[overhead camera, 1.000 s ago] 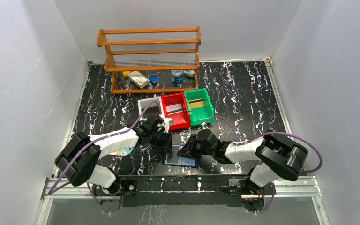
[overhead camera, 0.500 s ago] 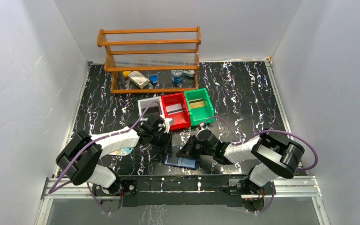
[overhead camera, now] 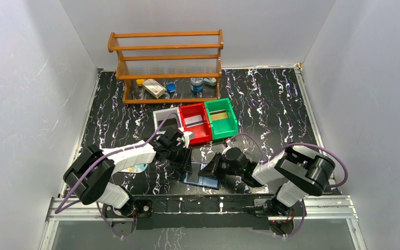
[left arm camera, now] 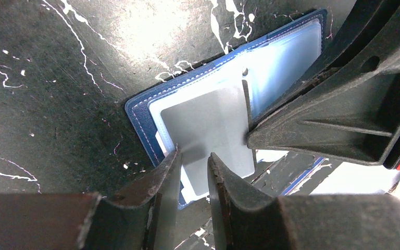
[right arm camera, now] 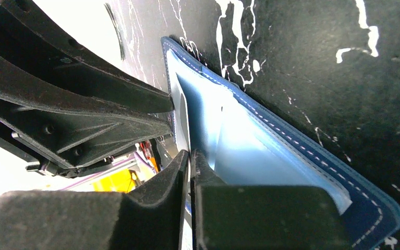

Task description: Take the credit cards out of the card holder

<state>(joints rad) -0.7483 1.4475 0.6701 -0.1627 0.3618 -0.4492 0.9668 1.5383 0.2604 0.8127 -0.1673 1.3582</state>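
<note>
- Black marbled table (overhead camera: 271,104): beneath both grippers.
- Card holder (left arm camera: 286,62): open and flat, directly under both sets of fingertips.
- Left gripper (left arm camera: 194,154): jaws slightly parted, nothing between them, tips over the grey card (left arm camera: 208,125).
- Right gripper (right arm camera: 190,152): clenched on that card's edge, facing the left gripper.
- Grey card: above the holder's pale inner face.

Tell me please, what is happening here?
Both arms work on the small dark navy folding card holder, lying open on the black marbled table. The right gripper pinches a thin pale leaf inside it. The left gripper, jaws slightly apart, sits at a flat grey card, which is not yet out of the holder.
</note>
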